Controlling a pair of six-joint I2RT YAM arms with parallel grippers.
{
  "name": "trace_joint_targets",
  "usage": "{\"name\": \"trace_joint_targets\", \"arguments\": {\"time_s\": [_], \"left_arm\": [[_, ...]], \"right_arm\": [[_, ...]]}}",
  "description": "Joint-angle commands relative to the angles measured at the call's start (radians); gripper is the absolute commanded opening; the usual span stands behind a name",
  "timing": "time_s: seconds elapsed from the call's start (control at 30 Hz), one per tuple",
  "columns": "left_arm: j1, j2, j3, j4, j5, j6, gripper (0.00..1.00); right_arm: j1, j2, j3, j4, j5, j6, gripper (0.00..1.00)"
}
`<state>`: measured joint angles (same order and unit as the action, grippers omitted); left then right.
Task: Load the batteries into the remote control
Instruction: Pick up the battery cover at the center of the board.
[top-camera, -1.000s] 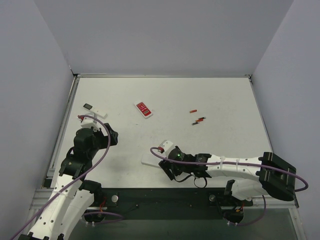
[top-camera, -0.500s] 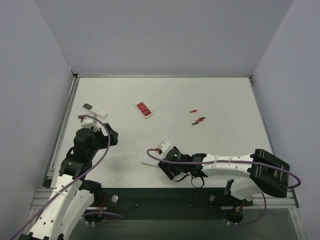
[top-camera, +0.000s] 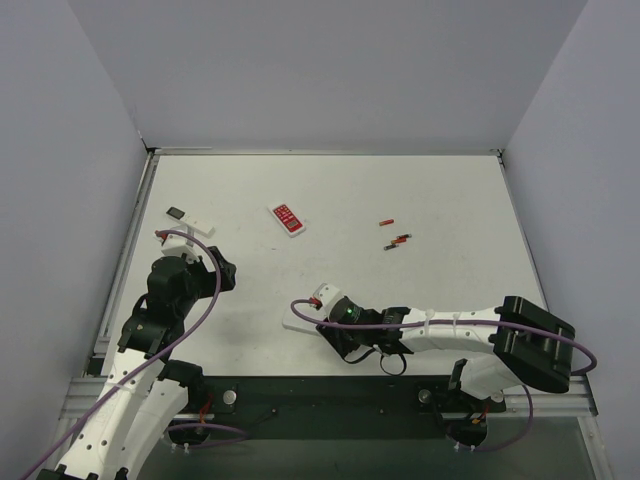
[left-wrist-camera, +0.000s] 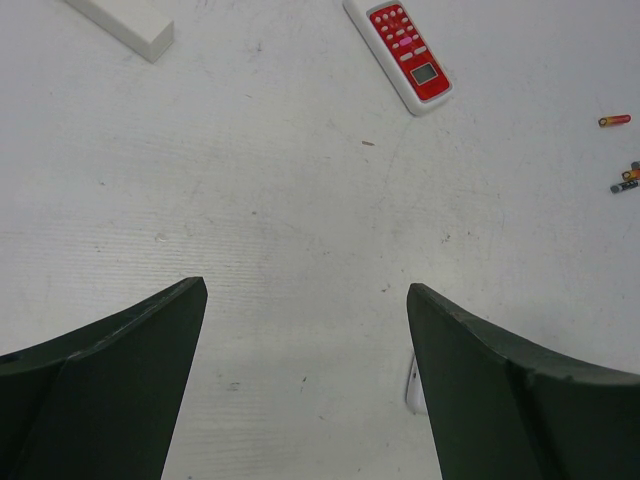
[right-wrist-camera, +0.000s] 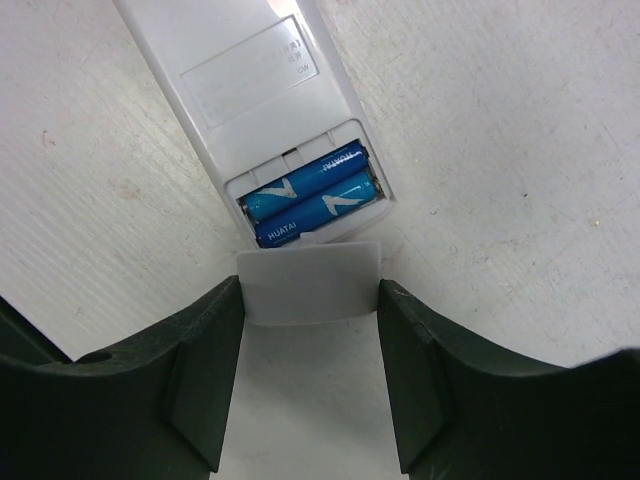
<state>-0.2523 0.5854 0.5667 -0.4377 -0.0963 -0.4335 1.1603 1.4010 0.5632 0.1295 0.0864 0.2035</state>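
The remote control lay back-up on the tabletop, at about 6 o'clock in the overhead view, close to the near edge. Its battery bay was open at the end nearest the wrist camera, and the batteries, two blue cells, sat side by side inside it, apparently fully seated. The right arm reached across to it, its jaws pinching a thin white battery cover by its two side edges, with the cover's front edge just at the mouth of the bay. The left arm hung over bare tabletop at about 9 o'clock, well apart, its jaws spread with nothing between them. A red-faced remote lay at about 12 o'clock from the white one.

The cover looked light, stiff and slick, so a side-edge hold seemed right, leaving the front lip free to slide in. Its small catches would probably snap if it were forced at an angle. The remote itself seemed light enough to skid when pushed, so it likely needed bracing at its long edges.
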Motion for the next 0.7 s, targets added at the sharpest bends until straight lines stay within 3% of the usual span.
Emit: {"name": "trace_joint_targets", "arguments": {"time_s": [0.0, 0.23, 0.43, 0.67], "left_arm": [[0.01, -0.006, 0.01, 0.03, 0.006, -0.001, 0.92], [0.013, -0.006, 0.01, 0.031, 0.01, 0.001, 0.92], [0.013, -0.009, 0.009, 0.031, 0.013, -0.001, 0.92], [0.018, -0.012, 0.01, 0.03, 0.013, 0.001, 0.92]], "right_arm": [[-0.002, -0.036, 0.004, -0.071, 0.022, -0.029, 0.47], [-0.031, -0.094, 0.055, -0.158, -0.008, -0.107, 0.33], [-0.091, -0.094, 0.15, -0.243, -0.145, -0.249, 0.33], [-0.123, 0.018, 0.297, -0.385, -0.24, -0.404, 0.33]]}}
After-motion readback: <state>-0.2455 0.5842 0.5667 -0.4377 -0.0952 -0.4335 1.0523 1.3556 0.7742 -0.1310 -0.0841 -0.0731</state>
